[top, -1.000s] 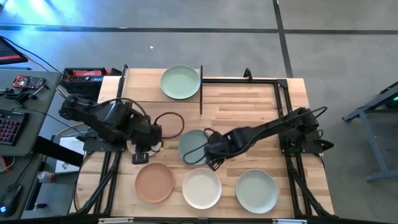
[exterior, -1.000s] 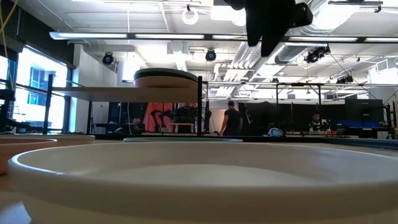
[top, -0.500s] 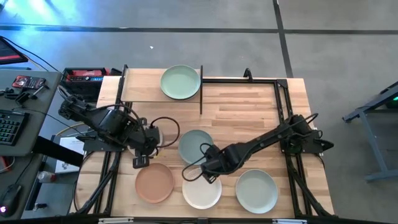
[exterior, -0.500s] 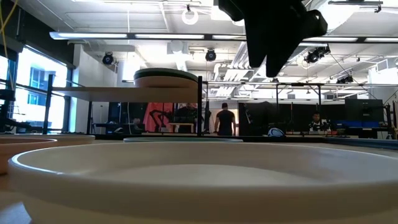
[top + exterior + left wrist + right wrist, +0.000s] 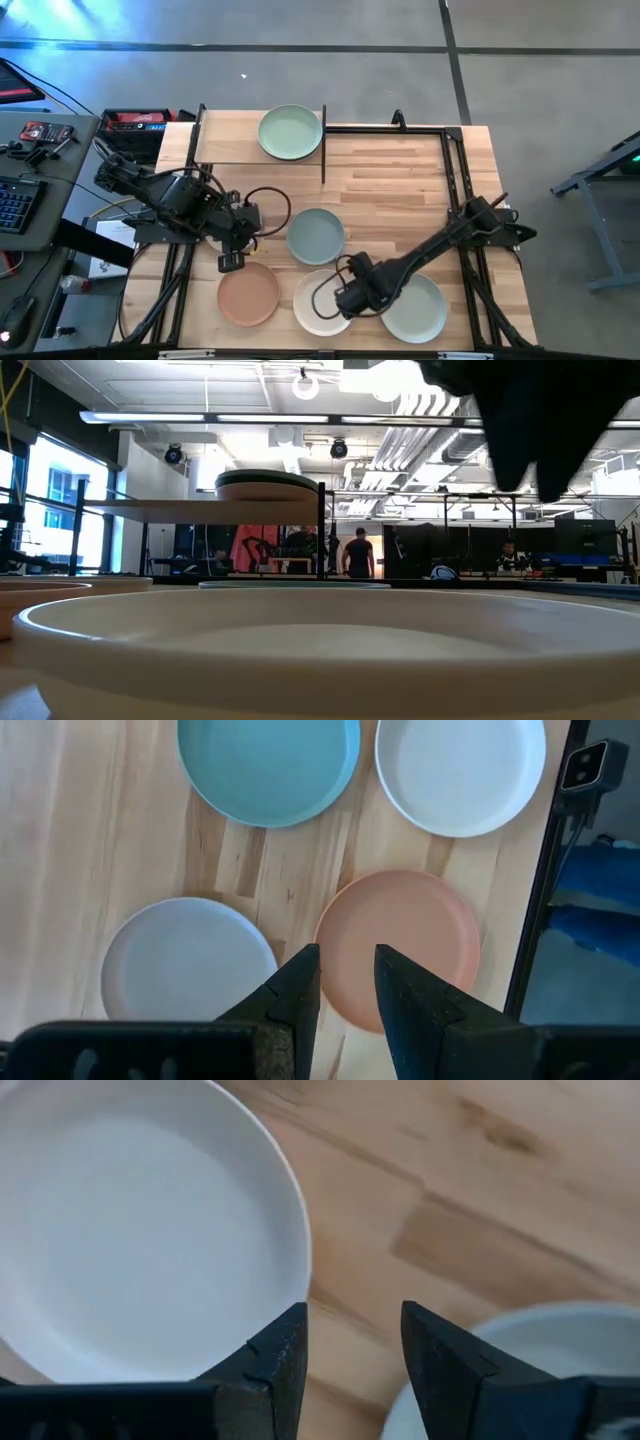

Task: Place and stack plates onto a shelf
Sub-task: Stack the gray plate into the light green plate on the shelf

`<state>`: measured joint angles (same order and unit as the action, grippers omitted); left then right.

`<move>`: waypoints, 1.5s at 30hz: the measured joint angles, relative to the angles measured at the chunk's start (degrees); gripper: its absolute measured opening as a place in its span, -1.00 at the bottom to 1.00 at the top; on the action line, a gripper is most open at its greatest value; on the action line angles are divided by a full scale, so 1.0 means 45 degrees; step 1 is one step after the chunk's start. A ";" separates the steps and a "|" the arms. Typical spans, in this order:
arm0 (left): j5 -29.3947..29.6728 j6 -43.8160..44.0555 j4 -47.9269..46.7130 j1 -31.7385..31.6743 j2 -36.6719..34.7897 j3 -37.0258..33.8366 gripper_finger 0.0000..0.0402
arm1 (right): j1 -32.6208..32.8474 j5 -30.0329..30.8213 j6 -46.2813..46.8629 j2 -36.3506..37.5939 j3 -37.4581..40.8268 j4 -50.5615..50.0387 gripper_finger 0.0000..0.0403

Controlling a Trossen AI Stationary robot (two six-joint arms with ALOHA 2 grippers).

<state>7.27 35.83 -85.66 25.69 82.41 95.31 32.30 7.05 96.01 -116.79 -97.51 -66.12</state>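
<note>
The right gripper [image 5: 347, 297] is hovering with its fingers parted and empty, one finger [image 5: 285, 1342] hanging over the rim of the cream plate [image 5: 322, 303], the other over bare wood just short of the pale grey-green plate [image 5: 412, 307]. The risk I am seeing: descending off-line, the fingers could be pushing the rim instead of straddling it, sliding the cream plate into its neighbours. The shelf [image 5: 225, 151], carrying a green plate [image 5: 290, 131], is lying well beyond the gripper. The left gripper [image 5: 232, 262] is waiting open above the terracotta plate [image 5: 248, 294]
</note>
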 joint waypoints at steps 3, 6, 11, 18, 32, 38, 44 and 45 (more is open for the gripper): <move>0.0064 0.0000 0.0003 -0.0004 0.0004 0.0000 -0.57 | 0.0454 0.0002 0.1268 0.0000 0.0000 -0.0457 -0.31; 0.0286 0.0005 0.0007 -0.0005 0.0039 0.0000 -0.57 | 0.0920 0.0002 0.2525 0.0000 0.0000 -0.0638 -0.31; 0.0321 0.0005 0.0110 -0.0005 0.0107 0.0000 -0.57 | 0.1533 0.0009 0.4036 -0.0179 -0.0005 -0.0706 -0.31; 0.0330 -0.0150 0.0359 -0.0015 0.0243 0.0010 -0.57 | 0.1937 -0.0167 0.4998 -0.0777 -0.0005 -0.0646 -0.31; 0.0330 -0.0452 0.0654 -0.0015 0.0374 0.0010 -0.57 | 0.1932 -0.1118 0.4989 -0.1863 -0.0005 -0.0210 -0.31; 0.0330 -0.0667 0.0658 -0.0015 0.0374 0.0010 -0.57 | 0.1932 -0.1228 0.4993 -0.2071 0.0000 -0.0215 -0.31; 0.0330 -0.0680 0.0664 -0.0015 0.0374 0.0010 -0.57 | 0.1932 -0.1391 0.4948 -0.2269 0.0000 -0.0211 -0.31; 0.0330 -0.0680 0.0664 -0.0015 0.0374 0.0010 -0.57 | 0.1932 -0.1404 0.4944 -0.2289 0.0000 -0.0214 -0.31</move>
<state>8.75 32.77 -82.67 25.63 84.09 95.35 40.99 0.73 118.26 -127.09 -97.51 -67.09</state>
